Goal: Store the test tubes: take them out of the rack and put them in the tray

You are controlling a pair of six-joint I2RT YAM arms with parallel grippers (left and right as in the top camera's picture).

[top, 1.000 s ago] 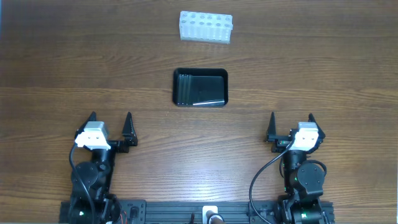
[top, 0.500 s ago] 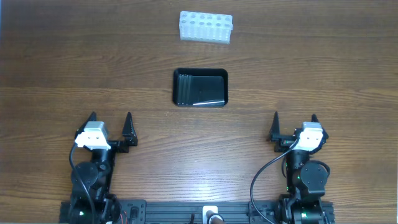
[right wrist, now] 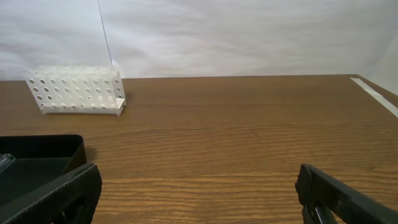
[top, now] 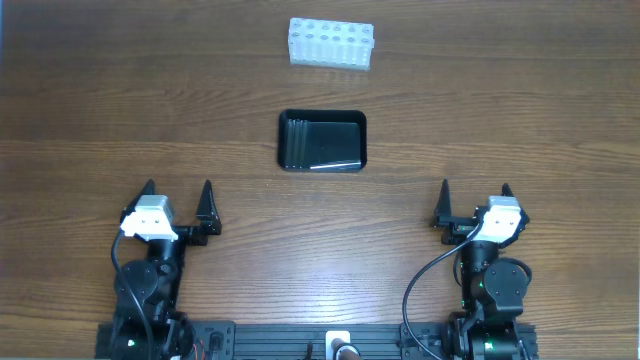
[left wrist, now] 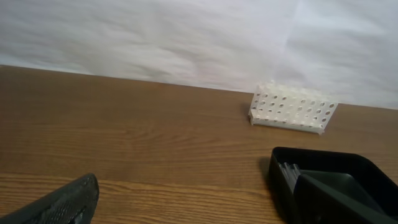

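Both arms (top: 150, 262) sit folded back, fingers (top: 207, 200) spread wide.

No legible text (none anywhere)

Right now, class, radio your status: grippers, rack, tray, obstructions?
Open, empty: left gripper, right gripper. White rack beyond tray; tubes lying in tray. Nothing in the way.

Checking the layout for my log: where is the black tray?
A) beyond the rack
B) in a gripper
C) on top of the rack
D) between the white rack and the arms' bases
D: in the top view the black tray lies apart from the white rack, farther down the picture.
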